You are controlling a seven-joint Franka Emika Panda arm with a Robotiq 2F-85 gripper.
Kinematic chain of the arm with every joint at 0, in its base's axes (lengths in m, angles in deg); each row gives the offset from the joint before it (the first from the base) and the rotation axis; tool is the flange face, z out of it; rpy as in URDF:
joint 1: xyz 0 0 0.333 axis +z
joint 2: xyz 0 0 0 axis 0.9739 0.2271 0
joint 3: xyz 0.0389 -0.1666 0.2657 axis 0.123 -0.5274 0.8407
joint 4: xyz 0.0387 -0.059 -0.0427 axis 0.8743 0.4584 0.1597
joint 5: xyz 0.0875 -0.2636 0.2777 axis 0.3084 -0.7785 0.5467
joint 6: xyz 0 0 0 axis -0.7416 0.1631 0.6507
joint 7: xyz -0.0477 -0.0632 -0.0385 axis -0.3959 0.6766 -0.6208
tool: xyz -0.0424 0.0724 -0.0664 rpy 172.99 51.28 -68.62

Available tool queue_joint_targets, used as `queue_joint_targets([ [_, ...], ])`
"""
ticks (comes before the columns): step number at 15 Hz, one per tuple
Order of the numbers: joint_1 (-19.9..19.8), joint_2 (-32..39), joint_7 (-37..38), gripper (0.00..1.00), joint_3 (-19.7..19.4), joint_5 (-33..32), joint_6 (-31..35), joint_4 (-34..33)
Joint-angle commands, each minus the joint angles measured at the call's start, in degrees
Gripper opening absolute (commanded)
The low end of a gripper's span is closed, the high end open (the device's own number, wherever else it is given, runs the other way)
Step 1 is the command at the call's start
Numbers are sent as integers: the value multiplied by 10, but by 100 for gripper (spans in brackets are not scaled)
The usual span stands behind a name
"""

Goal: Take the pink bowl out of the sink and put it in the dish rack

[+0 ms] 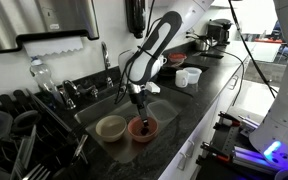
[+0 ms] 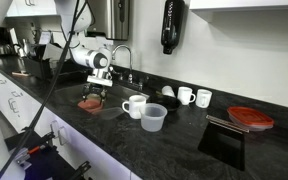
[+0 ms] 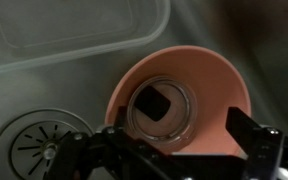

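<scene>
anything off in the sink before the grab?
Nothing spilled or broken in the sink. One oddity: in the wrist view the pink bowl has a greyish round patch with a dark square at its centre; can't tell whether that's water, a reflection or an object.

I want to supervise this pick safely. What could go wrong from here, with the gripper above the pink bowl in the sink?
1. The open gripper hangs just over the pink bowl; a pinch on its rim alone may slip or tip it.
2. The beige bowl lies close beside it and could get knocked during the lift.
3. The dish rack looks crowded, so finding a free place may be difficult.
</scene>
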Motion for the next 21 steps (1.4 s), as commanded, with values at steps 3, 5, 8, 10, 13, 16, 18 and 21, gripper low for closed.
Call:
queue_joint_targets([
  [3,-19,9,-5,100,8,-34,-23,-36],
  [5,-24,7,-4,100,7,-36,-25,-35],
  [8,-31,20,-8,100,7,-34,-32,-39],
  [10,-34,39,-8,100,6,-35,-38,-49],
  [13,-40,65,-9,100,4,-38,-45,-65],
  [16,-45,79,-7,66,5,-39,-50,-83],
  [18,-45,79,-3,52,4,-41,-51,-90],
  [21,-47,73,0,31,1,-41,-53,-91],
])
